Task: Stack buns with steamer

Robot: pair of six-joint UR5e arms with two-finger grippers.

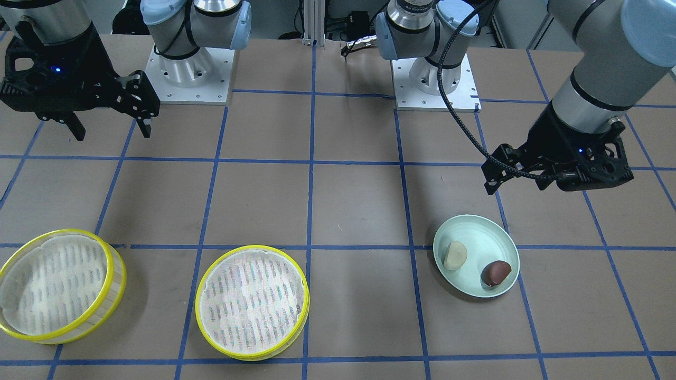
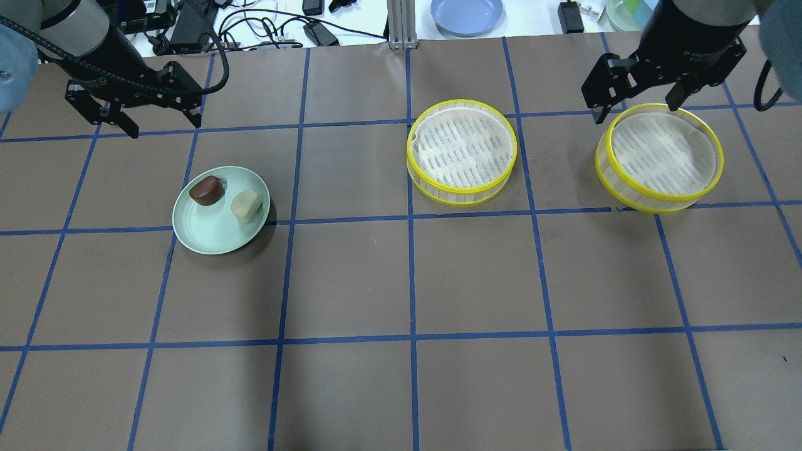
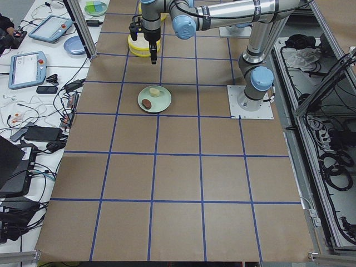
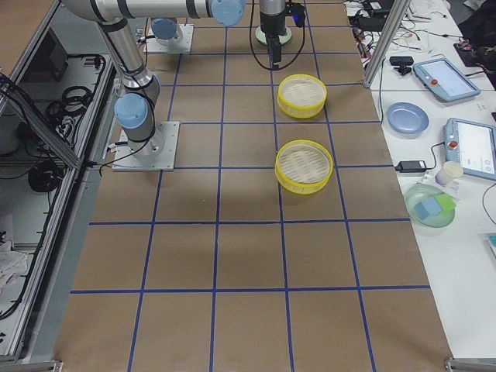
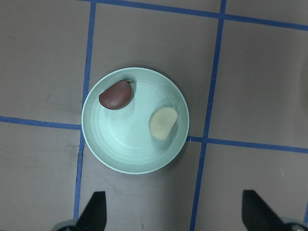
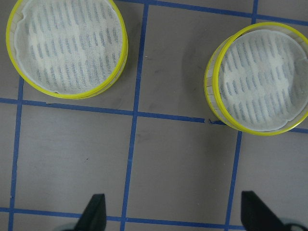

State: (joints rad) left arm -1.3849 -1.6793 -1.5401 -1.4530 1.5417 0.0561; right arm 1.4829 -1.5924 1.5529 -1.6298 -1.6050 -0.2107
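Note:
A cream-yellow bun (image 2: 246,206) and a reddish-brown bun (image 2: 207,190) lie side by side on a pale green plate (image 2: 213,240) on the left of the table. Two yellow-rimmed steamer trays stand apart, one mid-table (image 2: 462,150) and one at the right (image 2: 658,160); both hold only their white liners. My left gripper (image 2: 166,126) hangs open and empty above the table just beyond the plate; its wrist view shows both buns (image 5: 162,123) (image 5: 116,95). My right gripper (image 2: 634,108) hangs open and empty over the far edge of the right tray.
The brown table carries a blue tape grid. The two arm bases (image 1: 190,68) (image 1: 433,74) stand at the robot's edge. Beyond the far edge a white bench holds a blue plate (image 2: 467,14), cables and devices.

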